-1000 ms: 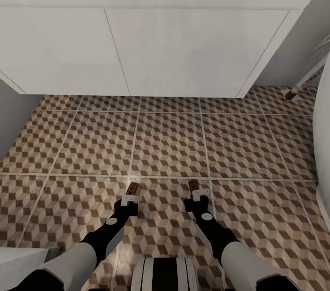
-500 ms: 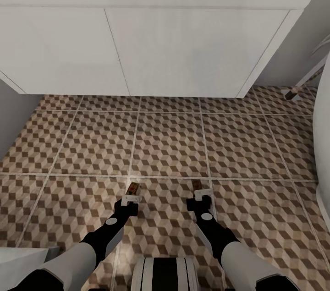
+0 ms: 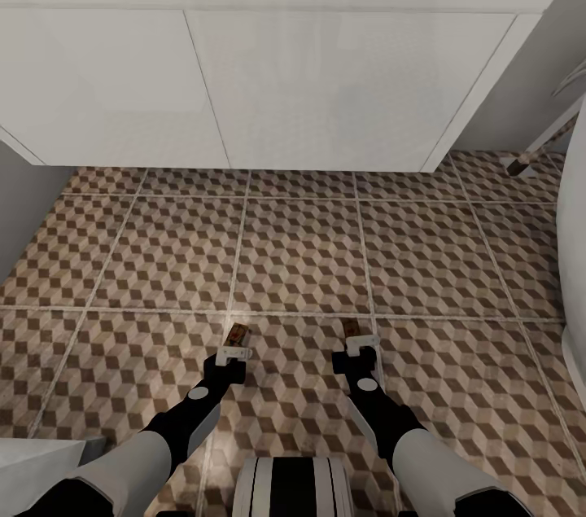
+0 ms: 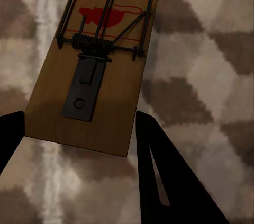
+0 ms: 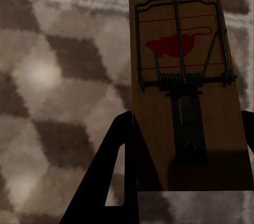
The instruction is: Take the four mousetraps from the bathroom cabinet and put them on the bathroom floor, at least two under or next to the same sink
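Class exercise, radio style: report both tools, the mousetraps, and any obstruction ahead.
Left tool shut on left mousetrap. Right tool shut on right mousetrap. Both low over bathroom floor. White unit ahead.

Cube-patterned bathroom floor, white vanity and a wooden leg on it.

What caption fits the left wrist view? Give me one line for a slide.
Left tool grips a wooden mousetrap by its end, above the cube-patterned tile floor.

White vanity unit with flat doors, against grey wall.
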{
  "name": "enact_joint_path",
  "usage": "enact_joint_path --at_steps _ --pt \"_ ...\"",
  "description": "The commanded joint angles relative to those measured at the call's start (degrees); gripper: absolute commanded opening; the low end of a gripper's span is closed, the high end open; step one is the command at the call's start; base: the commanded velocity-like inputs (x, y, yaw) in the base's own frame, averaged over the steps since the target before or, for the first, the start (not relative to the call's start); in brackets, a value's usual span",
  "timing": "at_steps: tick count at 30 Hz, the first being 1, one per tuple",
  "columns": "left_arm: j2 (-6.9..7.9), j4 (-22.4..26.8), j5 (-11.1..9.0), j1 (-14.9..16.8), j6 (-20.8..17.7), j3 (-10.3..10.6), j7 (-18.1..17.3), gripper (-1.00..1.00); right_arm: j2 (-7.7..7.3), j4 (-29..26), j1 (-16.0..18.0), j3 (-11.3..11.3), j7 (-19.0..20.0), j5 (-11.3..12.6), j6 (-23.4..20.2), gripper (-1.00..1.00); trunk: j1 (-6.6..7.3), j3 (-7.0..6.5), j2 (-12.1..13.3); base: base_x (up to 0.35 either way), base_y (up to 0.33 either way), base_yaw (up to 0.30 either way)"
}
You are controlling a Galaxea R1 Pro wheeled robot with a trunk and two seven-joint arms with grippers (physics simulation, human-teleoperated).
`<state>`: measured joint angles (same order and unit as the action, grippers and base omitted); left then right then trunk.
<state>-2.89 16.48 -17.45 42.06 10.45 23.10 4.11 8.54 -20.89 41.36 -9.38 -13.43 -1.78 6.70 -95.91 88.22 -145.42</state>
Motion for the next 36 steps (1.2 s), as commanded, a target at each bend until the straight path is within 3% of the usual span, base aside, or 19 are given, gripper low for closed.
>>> enact_joint_path --at_steps 1,10,18,36 --pt "0.02 -0.04 -0.21 0.04 0.19 0.47 0.28 -1.00 -0.02 0.06 0.04 -0.37 -0.53 -0.16 -0.03 -1.00 0.01 0.03 -0.01 0.000 0.000 0.000" --pt "-0.01 -0.02 -0.21 0.04 0.19 0.46 0.28 -1.00 -0.10 0.06 0.04 -0.30 -0.19 -0.01 -0.30 -1.00 0.01 0.05 -0.01 0.000 0.000 0.011" --pt "-0.01 0.04 -0.21 0.04 0.23 0.48 0.28 -1.00 -0.17 0.04 0.04 -0.36 -0.21 1.49 -0.16 -1.00 0.01 0.46 -0.01 0.000 0.000 0.117" --pt "-0.01 0.05 -0.21 0.04 0.28 0.51 0.28 -1.00 -0.05 -0.03 0.04 -0.36 -0.52 1.69 0.14 -1.00 0.01 0.60 -0.01 0.000 0.000 0.011"
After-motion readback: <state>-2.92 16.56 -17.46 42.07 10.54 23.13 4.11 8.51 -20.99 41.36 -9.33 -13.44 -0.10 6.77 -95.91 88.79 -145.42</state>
